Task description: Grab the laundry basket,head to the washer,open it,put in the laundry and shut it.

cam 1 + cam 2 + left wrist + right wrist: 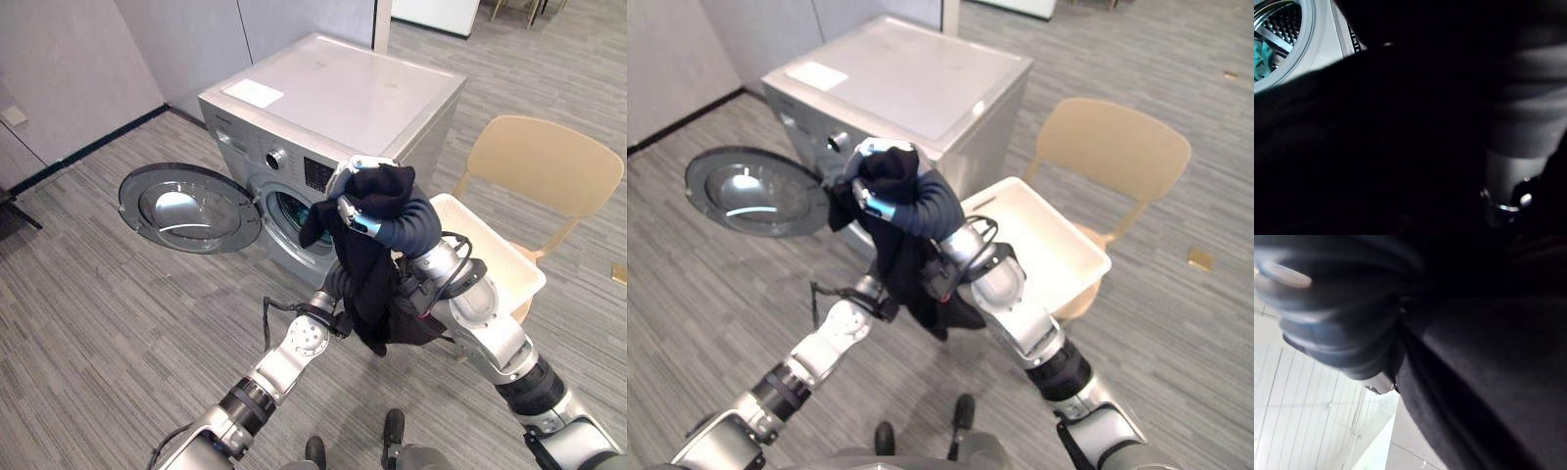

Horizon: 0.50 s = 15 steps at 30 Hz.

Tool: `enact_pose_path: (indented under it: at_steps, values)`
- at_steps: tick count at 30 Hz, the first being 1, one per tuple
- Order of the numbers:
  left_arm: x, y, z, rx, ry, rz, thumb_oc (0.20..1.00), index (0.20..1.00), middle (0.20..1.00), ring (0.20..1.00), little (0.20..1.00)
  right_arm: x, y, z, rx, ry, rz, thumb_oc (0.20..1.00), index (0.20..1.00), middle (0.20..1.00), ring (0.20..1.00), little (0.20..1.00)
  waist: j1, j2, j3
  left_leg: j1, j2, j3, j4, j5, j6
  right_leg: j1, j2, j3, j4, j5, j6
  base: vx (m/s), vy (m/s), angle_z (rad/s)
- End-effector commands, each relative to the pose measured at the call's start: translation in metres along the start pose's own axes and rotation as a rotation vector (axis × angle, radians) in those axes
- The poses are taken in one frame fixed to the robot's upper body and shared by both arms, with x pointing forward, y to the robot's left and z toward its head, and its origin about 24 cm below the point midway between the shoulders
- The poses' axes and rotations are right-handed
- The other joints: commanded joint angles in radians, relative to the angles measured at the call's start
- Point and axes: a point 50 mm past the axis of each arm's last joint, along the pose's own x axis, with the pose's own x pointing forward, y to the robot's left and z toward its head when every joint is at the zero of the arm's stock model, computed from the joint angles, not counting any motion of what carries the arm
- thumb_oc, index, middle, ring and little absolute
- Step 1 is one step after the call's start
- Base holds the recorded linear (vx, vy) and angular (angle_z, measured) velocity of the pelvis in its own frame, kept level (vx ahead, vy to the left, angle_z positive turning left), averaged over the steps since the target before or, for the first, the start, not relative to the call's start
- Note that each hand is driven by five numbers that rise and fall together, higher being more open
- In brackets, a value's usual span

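— Where is the right hand [364, 196]?
— Raised before the washer [333, 108], fingers curled around a black garment [367, 264] hanging down.
— And the left?
— Partly hidden behind that cloth; I cannot tell how its fingers are set. The white laundry basket [509, 264] sits on the chair [544, 162].

The black garment [367, 264] is draping over the right hand [364, 196], hanging between it and the washer [333, 117] drum opening [294, 213] just ahead. The washer door [186, 208] is standing swung wide to the hand's left. The white basket [495, 257] and chair [544, 166] are crowding its right.
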Motion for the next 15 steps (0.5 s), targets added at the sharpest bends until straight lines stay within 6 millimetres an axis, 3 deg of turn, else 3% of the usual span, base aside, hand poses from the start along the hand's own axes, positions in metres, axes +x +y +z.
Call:
enact_pose_path:
  at_steps: [1,8,13,14,15]
  values:
    - [0.015,-0.007,0.003,0.075,-0.017,-0.027,0.2,0.2,0.2,0.2,0.2,0.016,0.004,0.019,0.101,-0.148,-0.016,0.2,0.2,0.2,0.2,0.2,0.003,-0.03,-0.071,-0.038,-0.007,-0.002,-0.008,-0.028,0.005,0.101,0.004,0.054,0.029,-0.184,0.083,0.0,0.038,-0.12]
    - [-0.007,-0.003,-0.022,0.052,0.082,-0.004,0.2,0.2,0.2,0.2,0.2,0.003,-0.002,0.012,0.107,-0.092,-0.052,0.2,0.2,0.2,0.2,0.2,0.005,-0.023,-0.077,-0.016,-0.012,0.02,-0.011,-0.041,0.013,0.115,-0.001,0.078,0.005,-0.166,0.092,0.02,0.027,-0.2]
    - [-0.036,0.02,-0.039,0.012,0.151,0.098,0.2,0.2,0.2,0.2,0.2,-0.023,-0.016,0.003,0.031,0.004,-0.115,0.2,0.2,0.2,0.2,0.2,0.008,-0.019,-0.081,-0.011,-0.012,0.02,-0.011,-0.042,0.012,0.13,-0.001,0.078,-0.013,-0.16,0.095,0.01,-0.003,-0.04]
    - [-0.043,0.026,-0.042,0.002,0.162,0.124,0.2,0.2,0.2,0.2,0.2,-0.031,-0.02,-0.001,0.009,0.041,-0.132,0.451,0.451,0.451,0.451,0.451,0.009,-0.018,-0.082,-0.011,-0.013,0.019,-0.011,-0.041,0.011,0.132,0.0,0.077,-0.016,-0.16,0.095,0.0,0.0,0.0]
    - [-0.049,0.033,-0.043,-0.005,0.166,0.155,0.2,0.2,0.2,0.2,0.2,-0.04,-0.024,-0.004,-0.028,0.08,-0.147,0.451,0.451,0.451,0.451,0.451,0.01,-0.017,-0.08,-0.012,-0.013,0.019,-0.011,-0.04,0.011,0.133,0.0,0.076,-0.017,-0.159,0.095,0.0,0.0,0.0]
